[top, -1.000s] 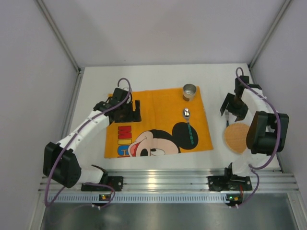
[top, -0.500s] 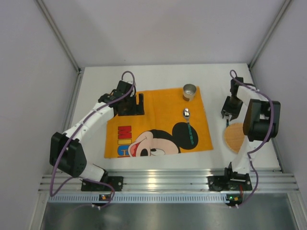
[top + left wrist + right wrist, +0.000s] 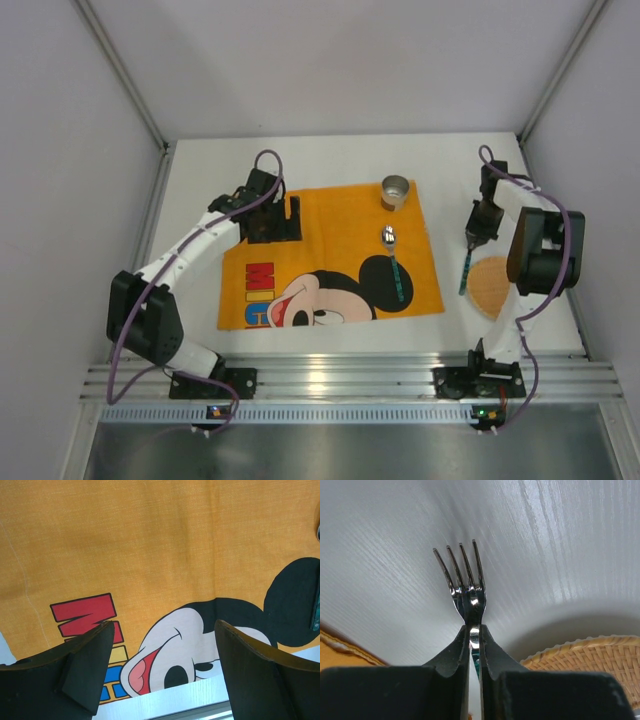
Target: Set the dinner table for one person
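My right gripper (image 3: 477, 233) (image 3: 474, 630) is shut on the neck of a metal fork (image 3: 463, 575). Its tines point away from me over the white dinner table (image 3: 330, 158), and its teal handle (image 3: 465, 272) runs back toward the near edge. My left gripper (image 3: 285, 220) (image 3: 164, 625) hangs open over the orange Mickey Mouse cloth (image 3: 330, 225) (image 3: 150, 540), with nothing between its fingers. On the cloth's right part lies a spoon (image 3: 390, 240) with a teal handle. A small metal cup (image 3: 396, 191) stands at the cloth's far right corner.
A round wicker mat (image 3: 495, 285) (image 3: 590, 660) lies on the table just right of the fork handle, close under my right arm. Grey walls close in the table on the left, right and far sides. An aluminium rail runs along the near edge.
My right gripper has shut on the fork, whose teal handle now shows beside the wicker mat. The left arm swung a little toward the far side, and is still moving slowly.
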Tool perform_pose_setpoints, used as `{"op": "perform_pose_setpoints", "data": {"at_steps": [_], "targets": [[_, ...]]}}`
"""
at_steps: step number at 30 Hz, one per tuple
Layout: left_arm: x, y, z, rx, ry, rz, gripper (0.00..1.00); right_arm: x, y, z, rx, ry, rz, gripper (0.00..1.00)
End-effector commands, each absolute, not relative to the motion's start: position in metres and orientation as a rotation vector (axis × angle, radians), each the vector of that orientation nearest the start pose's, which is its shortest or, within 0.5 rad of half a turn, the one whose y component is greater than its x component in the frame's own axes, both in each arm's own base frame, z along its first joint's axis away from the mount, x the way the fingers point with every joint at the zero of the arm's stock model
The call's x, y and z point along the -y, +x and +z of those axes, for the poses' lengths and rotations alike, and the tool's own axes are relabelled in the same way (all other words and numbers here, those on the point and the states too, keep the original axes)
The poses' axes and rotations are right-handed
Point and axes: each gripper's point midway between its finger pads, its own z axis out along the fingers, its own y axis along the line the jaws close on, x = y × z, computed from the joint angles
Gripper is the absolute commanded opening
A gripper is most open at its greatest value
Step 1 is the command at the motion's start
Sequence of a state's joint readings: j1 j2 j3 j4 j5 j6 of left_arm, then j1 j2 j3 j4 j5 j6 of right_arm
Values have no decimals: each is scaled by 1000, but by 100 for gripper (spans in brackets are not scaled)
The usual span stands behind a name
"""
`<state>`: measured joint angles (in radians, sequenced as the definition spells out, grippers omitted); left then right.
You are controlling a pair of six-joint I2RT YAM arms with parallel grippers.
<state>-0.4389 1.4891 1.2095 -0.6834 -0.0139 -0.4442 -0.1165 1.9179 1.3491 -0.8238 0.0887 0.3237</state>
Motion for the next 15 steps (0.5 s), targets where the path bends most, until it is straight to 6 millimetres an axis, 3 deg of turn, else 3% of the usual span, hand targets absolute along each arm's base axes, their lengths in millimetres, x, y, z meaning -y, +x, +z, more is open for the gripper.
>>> {"op": "perform_pose_setpoints", "data": {"at_steps": [1, 3, 6, 11, 14, 15], "targets": [[175, 335, 151, -2531, -27, -360, 86, 42, 356, 20, -2883, 655, -81, 6], [176, 340, 153, -2524, -32, -361, 86, 38, 351, 17, -2898, 654, -68, 18], [178, 342, 155, -2520, -41, -370, 86, 36, 347, 15, -2907, 651, -64, 25], [179, 343, 154, -2521, -54, -374, 86, 33, 341, 15, -2906, 650, -58, 25], [178, 342, 153, -2526, -53, -367, 86, 33, 342, 12, -2907, 650, -51, 19], [178, 342, 153, -2526, -47, -367, 86, 33, 344, 11, -2904, 649, -48, 11]]}}
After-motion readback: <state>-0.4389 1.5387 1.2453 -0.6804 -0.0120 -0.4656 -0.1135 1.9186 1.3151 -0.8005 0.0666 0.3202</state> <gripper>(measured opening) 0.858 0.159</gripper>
